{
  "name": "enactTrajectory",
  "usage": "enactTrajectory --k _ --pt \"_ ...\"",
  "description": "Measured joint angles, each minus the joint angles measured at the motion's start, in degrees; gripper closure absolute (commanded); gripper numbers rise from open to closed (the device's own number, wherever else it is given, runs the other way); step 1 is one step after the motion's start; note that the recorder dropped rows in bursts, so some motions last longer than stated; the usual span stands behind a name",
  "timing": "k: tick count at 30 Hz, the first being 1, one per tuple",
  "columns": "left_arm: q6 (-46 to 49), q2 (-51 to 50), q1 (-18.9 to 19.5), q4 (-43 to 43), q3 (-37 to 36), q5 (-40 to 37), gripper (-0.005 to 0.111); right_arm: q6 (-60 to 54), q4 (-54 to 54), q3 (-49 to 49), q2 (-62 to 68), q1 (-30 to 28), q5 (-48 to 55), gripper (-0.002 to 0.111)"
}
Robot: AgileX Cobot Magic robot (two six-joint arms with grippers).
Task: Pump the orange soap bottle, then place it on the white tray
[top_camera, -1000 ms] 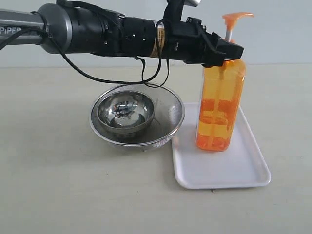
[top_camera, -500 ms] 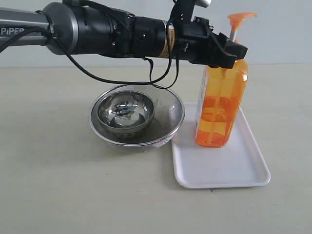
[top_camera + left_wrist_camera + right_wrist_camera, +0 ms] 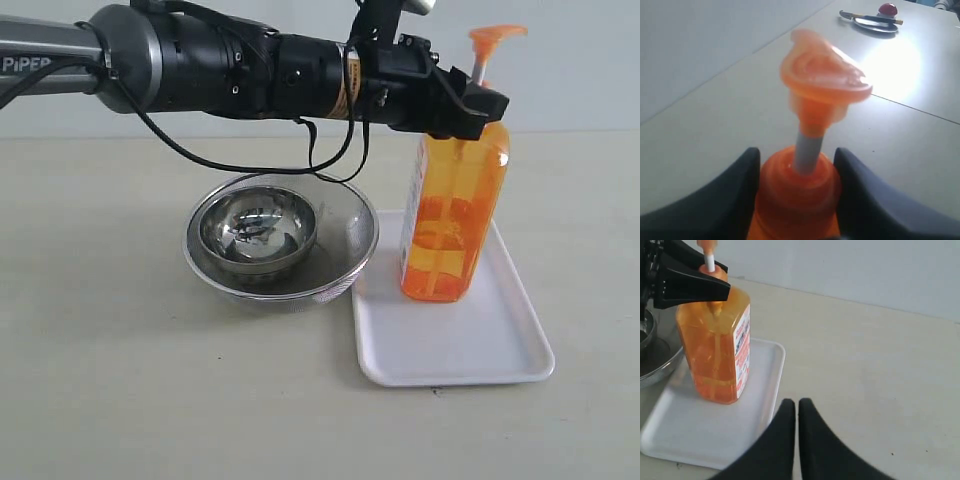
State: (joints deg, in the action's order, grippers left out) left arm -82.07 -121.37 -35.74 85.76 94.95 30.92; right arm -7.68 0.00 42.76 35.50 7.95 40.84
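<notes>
The orange soap bottle (image 3: pixel 452 215) stands on the white tray (image 3: pixel 470 345), leaning slightly to the right, its pump head (image 3: pixel 495 36) raised on the white stem. My left gripper (image 3: pixel 470 112) reaches in from the left and is shut on the bottle's neck (image 3: pixel 799 186), one black finger on each side of the collar. The right wrist view shows the bottle (image 3: pixel 717 347) on the tray (image 3: pixel 700 432) with the left fingers (image 3: pixel 690 287) round its top. My right gripper (image 3: pixel 796 405) is shut and empty, held high over the table well away from the tray; it is outside the exterior view.
A small steel bowl (image 3: pixel 258 228) sits inside a larger steel mesh bowl (image 3: pixel 282 240), touching the tray's left side. The left arm (image 3: pixel 220 72) spans above both bowls. Far off in the left wrist view lie a plate with a pen (image 3: pixel 871 21) and a red object (image 3: pixel 887 9).
Over the last second the left gripper has carried the bottle slightly right and back on the tray and tilted it a little; since half a second ago nothing has moved.
</notes>
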Motion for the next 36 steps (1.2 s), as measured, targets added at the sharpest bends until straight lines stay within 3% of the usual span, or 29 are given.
enactTrajectory --k 5,10,32,36 --pt "-2.77 0.13 0.0 1.97 0.0 0.2 0.052 0.0 0.0 0.0 0.0 0.0 0.0 0.108" --pt "-7.65 0.36 0.0 6.17 0.04 1.09 0.036 0.11 0.0 0.0 0.0 0.0 0.0 0.108" --pt "-13.6 6.74 0.0 13.8 0.18 2.16 0.035 0.11 0.0 0.0 0.0 0.0 -0.09 0.108" --pt "-14.54 7.1 1.39 13.8 0.18 2.29 0.035 0.11 0.0 0.0 0.0 0.0 -0.09 0.108"
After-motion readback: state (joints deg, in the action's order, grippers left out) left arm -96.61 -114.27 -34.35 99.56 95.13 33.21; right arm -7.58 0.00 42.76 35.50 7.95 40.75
